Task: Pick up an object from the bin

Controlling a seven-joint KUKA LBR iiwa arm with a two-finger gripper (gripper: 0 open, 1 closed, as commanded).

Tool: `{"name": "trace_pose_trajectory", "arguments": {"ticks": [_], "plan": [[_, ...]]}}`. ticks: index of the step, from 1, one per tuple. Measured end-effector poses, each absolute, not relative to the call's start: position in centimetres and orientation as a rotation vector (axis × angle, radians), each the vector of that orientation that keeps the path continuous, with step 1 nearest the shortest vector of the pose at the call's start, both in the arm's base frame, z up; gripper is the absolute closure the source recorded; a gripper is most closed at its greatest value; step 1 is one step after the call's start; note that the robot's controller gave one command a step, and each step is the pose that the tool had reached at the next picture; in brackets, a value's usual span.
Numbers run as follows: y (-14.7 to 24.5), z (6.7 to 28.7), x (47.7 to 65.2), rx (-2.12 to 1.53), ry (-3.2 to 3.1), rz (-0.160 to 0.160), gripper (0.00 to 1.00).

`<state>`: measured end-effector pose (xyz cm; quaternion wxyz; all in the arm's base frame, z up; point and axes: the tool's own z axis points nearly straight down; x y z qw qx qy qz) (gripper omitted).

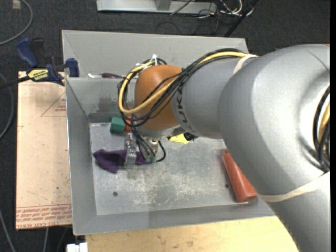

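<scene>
Camera view: the gripper (pixel 134 154) is down at the left of the grey metal bin (pixel 173 196), right on a crumpled purple cloth (pixel 107 160). Clenched or released, I cannot tell. A green block (pixel 116 125) lies just beyond, and a red-orange oblong piece (pixel 239 178) well right.

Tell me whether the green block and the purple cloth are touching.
Apart. The camera view shows the green block by the back-left wall and the purple cloth lower down, with bare bin floor between them.
</scene>
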<state>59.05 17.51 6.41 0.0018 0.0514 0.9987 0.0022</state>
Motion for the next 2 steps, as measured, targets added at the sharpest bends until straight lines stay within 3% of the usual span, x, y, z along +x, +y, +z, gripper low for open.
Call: {"name": "trace_pose_trajectory", "arguments": {"ticks": [2], "plan": [[17.5,10.9,59.0,0.153,3.137,0.006,1.0]]}}
